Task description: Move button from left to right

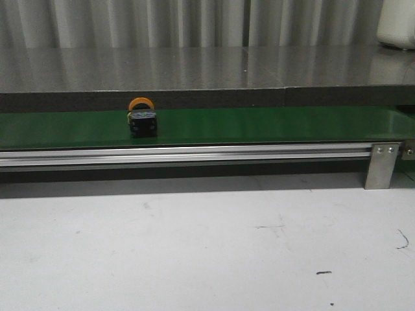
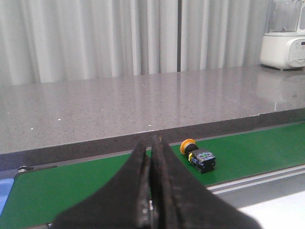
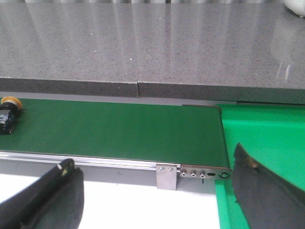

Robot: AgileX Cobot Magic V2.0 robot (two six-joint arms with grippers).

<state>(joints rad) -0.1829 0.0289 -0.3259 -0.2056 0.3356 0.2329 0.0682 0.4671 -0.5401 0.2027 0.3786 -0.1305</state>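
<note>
The button (image 1: 142,116) lies on its side on the green belt (image 1: 259,126), left of the middle, its orange-yellow cap toward the grey counter. It also shows in the left wrist view (image 2: 198,155) and at the edge of the right wrist view (image 3: 8,114). My left gripper (image 2: 151,143) is shut and empty, short of the belt, with the button a little to one side beyond its tips. My right gripper (image 3: 152,164) is open wide and empty, in front of the belt's right end. Neither gripper shows in the front view.
A grey stone counter (image 1: 194,68) runs behind the belt, with a white appliance (image 2: 283,40) on its far right. An aluminium rail (image 1: 194,155) and a bracket (image 1: 380,165) edge the belt's front. A bright green surface (image 3: 267,143) lies past the belt's right end. A white tabletop (image 1: 194,246) lies in front.
</note>
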